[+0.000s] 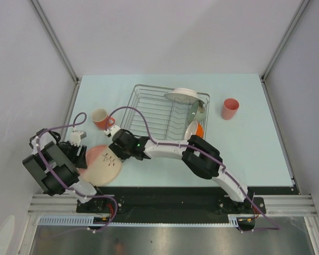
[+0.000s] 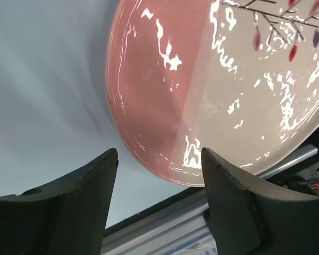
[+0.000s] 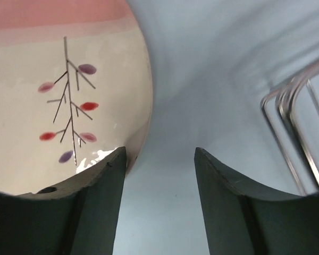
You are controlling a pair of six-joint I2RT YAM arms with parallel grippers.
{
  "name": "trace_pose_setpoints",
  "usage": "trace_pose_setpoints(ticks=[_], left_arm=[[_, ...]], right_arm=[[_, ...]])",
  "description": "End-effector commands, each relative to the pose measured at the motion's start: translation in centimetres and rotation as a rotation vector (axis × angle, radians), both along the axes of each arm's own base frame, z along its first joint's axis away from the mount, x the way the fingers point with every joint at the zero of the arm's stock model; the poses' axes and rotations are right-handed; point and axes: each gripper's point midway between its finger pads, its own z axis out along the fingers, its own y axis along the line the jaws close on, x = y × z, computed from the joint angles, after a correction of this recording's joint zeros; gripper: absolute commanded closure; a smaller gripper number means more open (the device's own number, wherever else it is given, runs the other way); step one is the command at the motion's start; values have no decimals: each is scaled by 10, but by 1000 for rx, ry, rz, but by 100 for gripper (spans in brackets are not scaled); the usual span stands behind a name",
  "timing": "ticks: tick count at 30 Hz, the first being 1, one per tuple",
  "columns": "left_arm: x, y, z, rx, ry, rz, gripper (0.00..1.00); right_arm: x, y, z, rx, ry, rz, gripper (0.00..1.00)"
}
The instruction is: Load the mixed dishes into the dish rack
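The salmon-pink plate (image 1: 102, 164), cream with a twig pattern, lies on the table near its front left edge. My left gripper (image 1: 84, 159) is open at the plate's left rim; in the left wrist view the plate (image 2: 218, 79) sits just beyond the gripper (image 2: 159, 159). My right gripper (image 1: 111, 154) is open at the plate's right rim; in the right wrist view its left finger overlaps the plate's edge (image 3: 58, 95) and the gap of the gripper (image 3: 159, 154) is over bare table. The dish rack (image 1: 149, 109) holds the white plate (image 1: 183, 95), grey-green bowl (image 1: 195, 110) and orange bowl (image 1: 194, 129).
The orange handled mug (image 1: 101, 119) stands left of the rack. The salmon-pink cup (image 1: 229, 108) stands right of the rack. The rack's wire corner (image 3: 292, 117) shows to the right of my right gripper. The table's front edge and metal rail (image 2: 202, 212) lie just beyond the plate.
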Motion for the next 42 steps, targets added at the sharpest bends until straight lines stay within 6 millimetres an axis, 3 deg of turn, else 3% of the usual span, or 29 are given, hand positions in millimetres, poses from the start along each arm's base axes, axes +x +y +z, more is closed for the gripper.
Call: trace_pose_setpoints(ticks=[1,5,8,17,23,37,42], left_arm=[[10,1,-11,3,-5,0,31],[13,-5,-24,-15,22,-13,32],[14,-11,-30,-21,39,-31,32],[17,-27,-35,-24,35,-73,33],[19,-44,-43,-40,39,-98,33],[35,-85,-47,-92,22,-166,33],[36,-91,-44,-109,23,-171,34]], right_arm=[[-16,-52,-22,-119,176,-78,38],[-43,-53,-20,-50,372,-52,30],[-50,-52,-21,-4,454,-51,25],[-51,-32,-28,60,530,-65,14],[-58,-17,-21,74,521,-30,9],[-76,13,-14,164,579,48,10],[-76,22,13,267,562,84,16]])
